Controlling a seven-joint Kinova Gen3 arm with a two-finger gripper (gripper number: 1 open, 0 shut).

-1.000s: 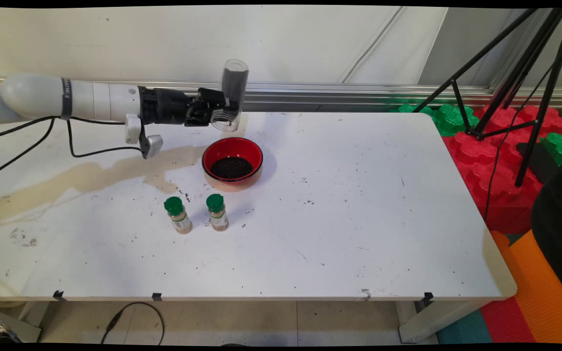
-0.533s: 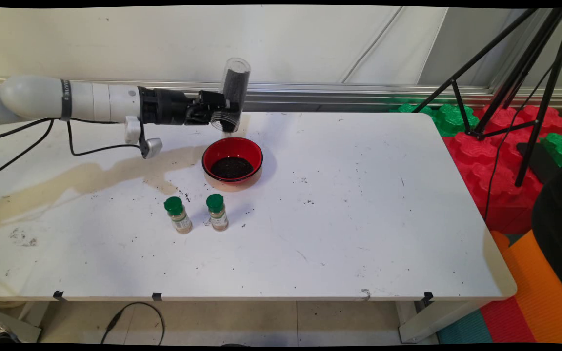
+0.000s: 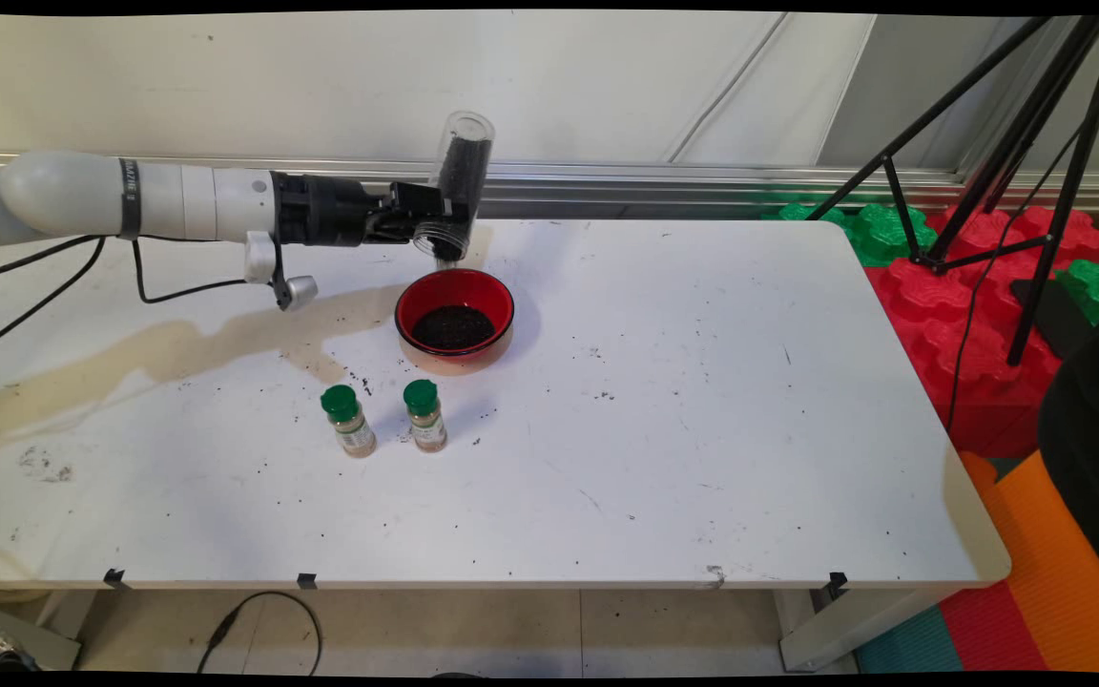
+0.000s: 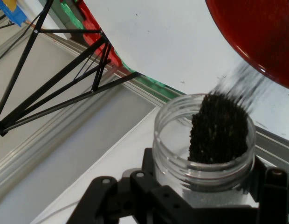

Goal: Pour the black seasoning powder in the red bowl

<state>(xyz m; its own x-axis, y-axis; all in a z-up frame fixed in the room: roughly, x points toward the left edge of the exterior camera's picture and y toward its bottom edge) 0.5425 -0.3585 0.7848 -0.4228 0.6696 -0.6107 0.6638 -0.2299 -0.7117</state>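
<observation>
Four containers show on or above the desk [image 3: 664, 401]. Farthest back is a clear jar [image 3: 459, 186] of dark grains, clamped near its open mouth by the gripper [image 3: 435, 218], whose fingers are closed on its sides; the jar is tipped mouth-down above the far rim of a red bowl [image 3: 454, 319]. In the hand view the grains [image 4: 219, 128] crowd at the jar's [image 4: 202, 140] mouth and a blurred stream of them leaves it toward the bowl [image 4: 256, 37]. The bowl already holds a dark heap in its middle. Nearer the camera stand two small spice bottles with green caps, the left one [image 3: 348, 421] and the right one [image 3: 425, 415] just beside each other, both upright with brownish powder inside.

Compared with a second ago, the jar leans further over, its closed end now pointing more to the right, and the grains have slid down to the mouth.

The arm's tan shadow runs across the desk's left part, and dark specks lie scattered about the bowl and bottles. On the right stand a black tripod [image 3: 1017, 143] and red and green foam blocks [image 3: 979, 315].
</observation>
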